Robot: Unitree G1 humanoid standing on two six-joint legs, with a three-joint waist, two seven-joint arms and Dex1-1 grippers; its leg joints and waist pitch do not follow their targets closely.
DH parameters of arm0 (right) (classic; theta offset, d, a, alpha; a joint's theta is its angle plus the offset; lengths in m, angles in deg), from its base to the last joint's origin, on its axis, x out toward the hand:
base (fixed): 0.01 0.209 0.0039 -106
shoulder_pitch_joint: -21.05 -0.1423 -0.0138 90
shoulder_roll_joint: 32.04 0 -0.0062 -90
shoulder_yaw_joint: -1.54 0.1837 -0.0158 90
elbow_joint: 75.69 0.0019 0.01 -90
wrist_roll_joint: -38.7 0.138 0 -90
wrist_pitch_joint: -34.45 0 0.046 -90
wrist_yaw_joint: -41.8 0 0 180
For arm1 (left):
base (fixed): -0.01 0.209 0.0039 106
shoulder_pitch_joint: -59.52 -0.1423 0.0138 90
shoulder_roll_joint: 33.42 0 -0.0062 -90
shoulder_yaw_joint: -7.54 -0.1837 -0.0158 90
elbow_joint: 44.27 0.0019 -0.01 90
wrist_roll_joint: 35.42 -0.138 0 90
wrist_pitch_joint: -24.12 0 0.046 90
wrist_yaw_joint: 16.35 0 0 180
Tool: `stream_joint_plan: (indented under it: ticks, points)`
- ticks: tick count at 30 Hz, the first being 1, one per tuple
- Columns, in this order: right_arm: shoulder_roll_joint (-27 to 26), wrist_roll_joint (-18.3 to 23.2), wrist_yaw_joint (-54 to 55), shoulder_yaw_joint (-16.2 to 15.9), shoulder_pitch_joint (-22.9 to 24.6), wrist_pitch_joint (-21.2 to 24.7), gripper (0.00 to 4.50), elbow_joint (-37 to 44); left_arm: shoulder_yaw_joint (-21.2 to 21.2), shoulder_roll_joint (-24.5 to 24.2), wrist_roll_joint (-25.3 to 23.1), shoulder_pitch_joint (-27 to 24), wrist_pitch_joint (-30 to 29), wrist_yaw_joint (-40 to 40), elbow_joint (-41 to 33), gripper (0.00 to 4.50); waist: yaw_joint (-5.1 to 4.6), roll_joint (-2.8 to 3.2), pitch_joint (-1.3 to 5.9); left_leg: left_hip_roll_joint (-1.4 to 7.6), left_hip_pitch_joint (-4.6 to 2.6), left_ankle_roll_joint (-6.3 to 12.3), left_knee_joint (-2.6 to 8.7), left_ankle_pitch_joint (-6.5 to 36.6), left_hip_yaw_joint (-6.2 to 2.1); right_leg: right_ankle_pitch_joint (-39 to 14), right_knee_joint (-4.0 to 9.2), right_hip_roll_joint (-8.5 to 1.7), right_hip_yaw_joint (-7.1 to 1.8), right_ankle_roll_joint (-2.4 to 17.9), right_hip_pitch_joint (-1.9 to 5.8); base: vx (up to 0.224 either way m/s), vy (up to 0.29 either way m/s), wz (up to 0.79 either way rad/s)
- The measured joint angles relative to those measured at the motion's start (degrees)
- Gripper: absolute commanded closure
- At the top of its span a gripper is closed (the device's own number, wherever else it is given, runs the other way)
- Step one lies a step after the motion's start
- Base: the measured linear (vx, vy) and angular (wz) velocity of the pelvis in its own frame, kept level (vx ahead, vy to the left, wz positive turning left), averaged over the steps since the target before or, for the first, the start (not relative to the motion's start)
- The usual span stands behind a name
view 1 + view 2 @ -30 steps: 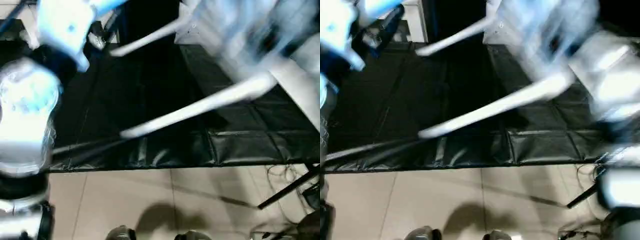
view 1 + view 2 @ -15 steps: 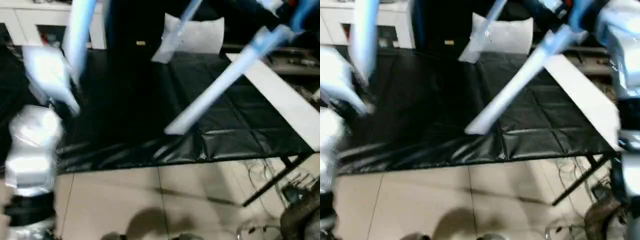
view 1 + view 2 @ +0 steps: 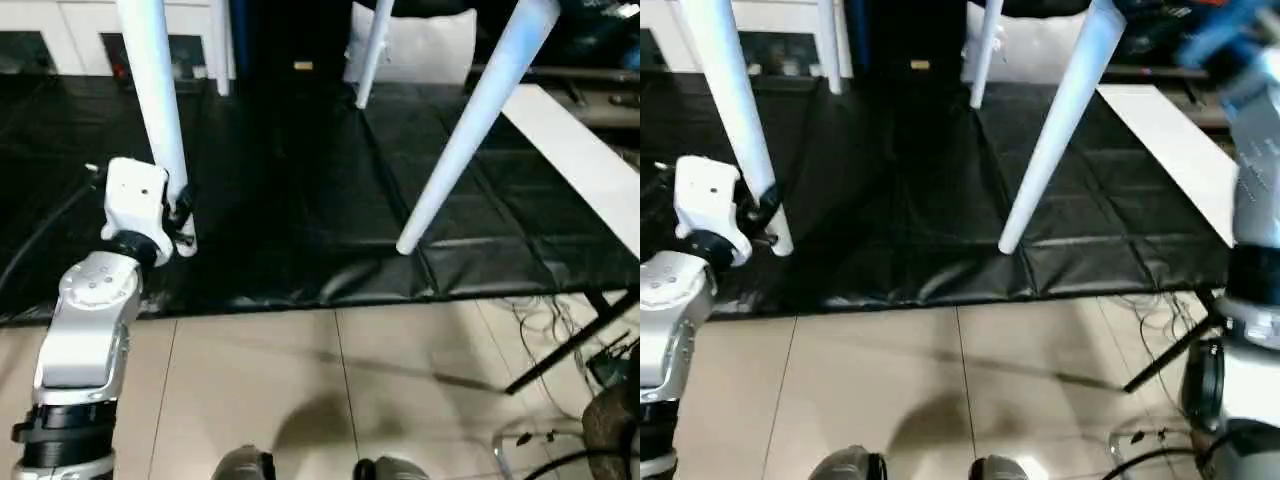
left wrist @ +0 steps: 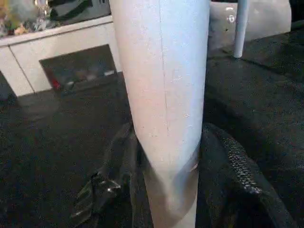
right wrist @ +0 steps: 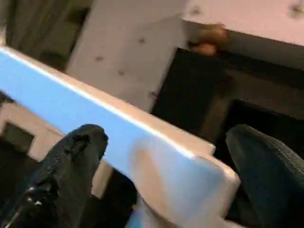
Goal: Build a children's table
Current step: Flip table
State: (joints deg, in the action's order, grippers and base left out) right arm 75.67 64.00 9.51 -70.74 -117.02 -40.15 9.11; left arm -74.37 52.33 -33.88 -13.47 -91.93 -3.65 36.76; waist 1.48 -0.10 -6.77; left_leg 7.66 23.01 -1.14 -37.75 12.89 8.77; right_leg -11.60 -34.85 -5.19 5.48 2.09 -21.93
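white plastic legs of the children's table (image 3: 160,110) reach down from the upper edge of the left eye view toward the black-covered table (image 3: 300,200). the near-left leg (image 3: 152,90) runs down to the left hand (image 3: 180,215), whose black fingers close on it near its lower end, at the front edge of the black cover. the near-right leg (image 3: 470,120) slants down to its lower end, which stands on the cover's front part. a far leg (image 3: 372,50) stands further back, beside a white sheet (image 3: 420,45) lying at the rear. the silver left forearm (image 3: 85,330) rises from the tiled floor (image 3: 330,380) side of the picture (cables trail on the floor at the right).

the right eye view gives the same layout; the right arm (image 3: 1255,200) stands at the picture's right edge, its upper part blurred.

in the left wrist view the gripped leg (image 4: 164,95) runs between the two black fingers (image 4: 232,166), which press its sides. another leg (image 4: 241,26) stands behind, over the black cover.

in the right wrist view the right hand (image 5: 171,161) has its fingers (image 5: 71,156) spread wide, with a corner of the white tabletop (image 5: 180,171) between them; they stand clear of it on both sides.
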Motion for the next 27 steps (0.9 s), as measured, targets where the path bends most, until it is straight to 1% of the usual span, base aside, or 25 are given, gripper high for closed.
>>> stream_joint_plan:
  ticks: [2, 4, 6, 8, 10, 12, 13, 16, 19, 20, 22, 25, 27]
  points:
    - [-1.38, 1.21, 1.69, 1.40, 3.40, 1.13, 0.00, 2.23, 0.13, -0.36, 0.07, -0.31, 0.00, 0.29, -0.47, 2.95, -0.01, 0.05, -0.03, 0.03, -0.13, 0.00, 0.22, 0.00, 0.04, 0.00, 0.01, 0.00, 0.04, -0.02, -0.05, 0.000, 0.000, 0.00]
    - [-3.25, 2.36, 1.99, 1.93, 7.81, 2.90, 0.00, 4.68, 0.76, -0.38, 0.58, -1.18, -0.06, 0.23, -1.10, 2.95, -0.13, 0.16, -0.10, 0.04, -0.24, 0.00, 0.40, 0.00, 0.05, 0.01, 0.03, 0.00, 0.07, -0.04, -0.05, 0.000, 0.000, 0.00]
    - [-4.28, 2.87, 2.09, 1.85, 10.74, 4.31, 0.00, 5.54, 1.24, -0.37, 0.92, -2.31, -0.24, 0.01, -1.68, 2.95, -0.32, 0.29, -0.18, 0.04, -0.28, 0.00, 0.57, 0.00, 0.08, 0.01, 0.05, 0.00, 0.07, -0.05, -0.08, 0.000, 0.000, 0.00]
    - [-5.03, 4.00, 2.39, 1.83, 13.98, 5.68, 0.00, 6.90, 1.98, 0.06, 1.16, -4.28, -0.62, -0.59, -2.66, 2.95, -0.58, 0.28, -0.19, 0.04, -0.31, 0.01, 0.76, -0.01, 0.14, 0.01, 0.05, 0.00, 0.06, -0.04, -0.12, 0.000, 0.000, 0.00]
    - [-6.08, 4.92, 2.57, 1.62, 16.21, 6.78, 0.00, 7.94, 2.56, 0.63, 1.56, -5.98, -1.23, -1.07, -2.79, 2.95, -0.78, 0.20, -0.22, 0.06, -0.38, 0.03, 0.86, -0.02, 0.15, 0.03, 0.05, 0.01, 0.08, -0.07, -0.11, 0.000, 0.000, 0.00]
    - [-6.50, 4.83, 2.60, 0.20, 17.95, 7.09, 0.00, 8.26, 2.89, 0.93, 1.64, -6.54, -1.14, -1.18, -3.41, 2.95, -0.81, 0.13, -0.26, 0.15, -0.39, 0.26, 0.91, -0.20, 0.15, 0.05, 0.04, 0.07, 0.11, -0.10, -0.10, 0.000, 0.000, 0.00]
    - [-7.16, 3.41, 2.81, -1.88, 18.05, 7.02, 0.00, 7.34, 2.94, 0.96, 1.63, -6.76, -1.11, -1.36, -3.49, 2.95, -0.97, 0.15, -0.26, 0.16, -0.46, 0.23, 0.98, -0.33, 0.18, 0.05, 0.03, 0.08, 0.11, -0.10, -0.09, 0.000, 0.000, 0.00]
    - [-8.97, 0.67, 3.28, -5.88, 18.13, 6.87, 0.00, 4.88, 2.98, 0.98, 1.63, -6.75, -0.96, -1.79, -3.67, 2.95, -1.07, 0.18, -0.29, 0.16, -0.44, 0.23, 0.98, -0.33, 0.18, 0.02, 0.03, 0.08, 0.10, -0.15, -0.09, 0.000, 0.000, 0.00]
    - [-10.90, -3.30, 4.19, -9.50, 16.23, 5.43, 0.00, 1.42, 3.18, 1.17, 1.63, -6.89, -0.93, -2.38, -3.94, 2.95, -1.24, 0.20, -0.30, 0.16, -0.43, 0.23, 0.98, -0.33, 0.20, 0.00, 0.04, 0.07, 0.08, -0.18, -0.12, 0.000, 0.000, 0.00]
    - [-11.14, -3.86, 4.29, -10.31, 15.99, 4.85, 0.00, 0.92, 3.16, 1.22, 1.63, -6.93, -0.92, -2.40, -4.08, 2.95, -1.22, 0.19, -0.30, 0.16, -0.42, 0.23, 0.98, -0.33, 0.19, -0.01, 0.04, 0.07, 0.08, -0.20, -0.12, 0.000, 0.000, 0.00]
    - [-12.17, -5.97, 4.70, -11.55, 12.72, 2.69, 0.00, -3.88, 3.25, 1.30, 1.63, -7.21, -0.69, -2.96, -4.31, 2.95, -1.35, 0.17, -0.30, 0.16, -0.43, 0.23, 0.98, -0.33, 0.24, 0.00, 0.02, 0.07, 0.02, -0.20, -0.15, 0.000, 0.000, 0.00]
    - [-13.12, -8.24, 6.41, -11.57, 7.40, -1.14, 0.00, -11.32, 3.14, 1.54, 1.61, -7.49, -0.35, -3.31, -4.66, 2.95, -1.27, 0.15, -0.30, 0.16, -0.41, 0.23, 0.99, -0.33, 0.26, 0.00, -0.01, 0.06, 0.01, -0.20, -0.19, 0.000, 0.000, 0.00]
    - [-13.40, -8.91, 6.84, -11.59, 4.89, -3.09, 0.00, -15.05, 2.93, 1.64, 1.54, -7.57, -0.30, -3.55, -4.88, 2.95, -1.20, 0.14, -0.30, 0.17, -0.40, 0.23, 1.00, -0.33, 0.27, 0.00, -0.03, 0.06, 0.00, -0.19, -0.19, 0.000, 0.000, 0.00]
